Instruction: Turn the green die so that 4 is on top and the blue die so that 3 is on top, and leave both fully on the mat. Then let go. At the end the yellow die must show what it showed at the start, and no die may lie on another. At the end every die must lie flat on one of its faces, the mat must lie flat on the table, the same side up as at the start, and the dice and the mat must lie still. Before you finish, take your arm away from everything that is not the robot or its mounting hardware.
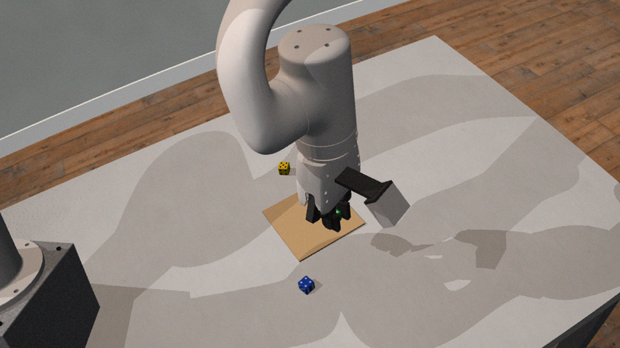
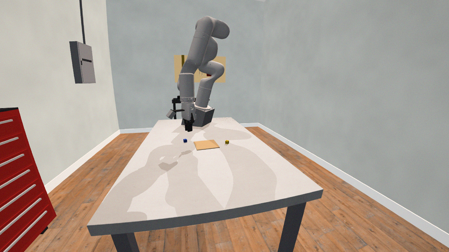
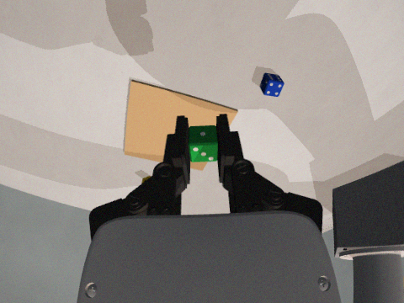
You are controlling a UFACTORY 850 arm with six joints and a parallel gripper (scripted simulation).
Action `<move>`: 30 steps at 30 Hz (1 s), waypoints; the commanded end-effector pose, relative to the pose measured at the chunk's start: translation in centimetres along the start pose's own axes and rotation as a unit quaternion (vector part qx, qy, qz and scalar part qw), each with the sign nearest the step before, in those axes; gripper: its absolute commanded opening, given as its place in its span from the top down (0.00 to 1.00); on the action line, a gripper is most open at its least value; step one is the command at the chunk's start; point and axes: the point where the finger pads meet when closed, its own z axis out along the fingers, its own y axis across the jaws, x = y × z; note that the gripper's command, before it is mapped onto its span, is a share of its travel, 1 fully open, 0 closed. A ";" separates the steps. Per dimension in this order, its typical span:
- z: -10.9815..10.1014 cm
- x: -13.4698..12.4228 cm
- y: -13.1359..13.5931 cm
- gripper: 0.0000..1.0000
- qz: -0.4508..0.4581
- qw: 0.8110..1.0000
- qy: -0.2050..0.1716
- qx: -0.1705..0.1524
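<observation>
My gripper [image 3: 202, 130] is shut on the green die [image 3: 204, 144] and holds it in the air above the table. In the top view the gripper [image 1: 332, 218] shows in front of the tan mat [image 1: 313, 224], with a bit of the green die [image 1: 339, 213] between the fingers. The blue die [image 1: 306, 285] lies on the table off the mat, toward the near side; it also shows in the wrist view [image 3: 272, 86]. The yellow die [image 1: 283, 167] lies on the table beyond the mat. In the exterior view the gripper [image 2: 188, 127] hangs well above the table, with the mat [image 2: 206, 144], blue die [image 2: 185, 140] and yellow die [image 2: 226, 142] below.
The arm's grey base block [image 1: 8, 326] stands at the table's left end. A red drawer cabinet [image 2: 8, 182] stands on the floor beside the table.
</observation>
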 end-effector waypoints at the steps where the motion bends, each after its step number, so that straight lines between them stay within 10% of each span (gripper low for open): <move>1: -0.1 0.1 -0.1 0.85 0.000 1.000 0.000 0.000; 18: -0.1 0.2 0.1 0.85 -0.112 0.994 0.000 0.000; 30: 0.1 0.4 0.3 0.85 -0.313 0.950 0.000 0.000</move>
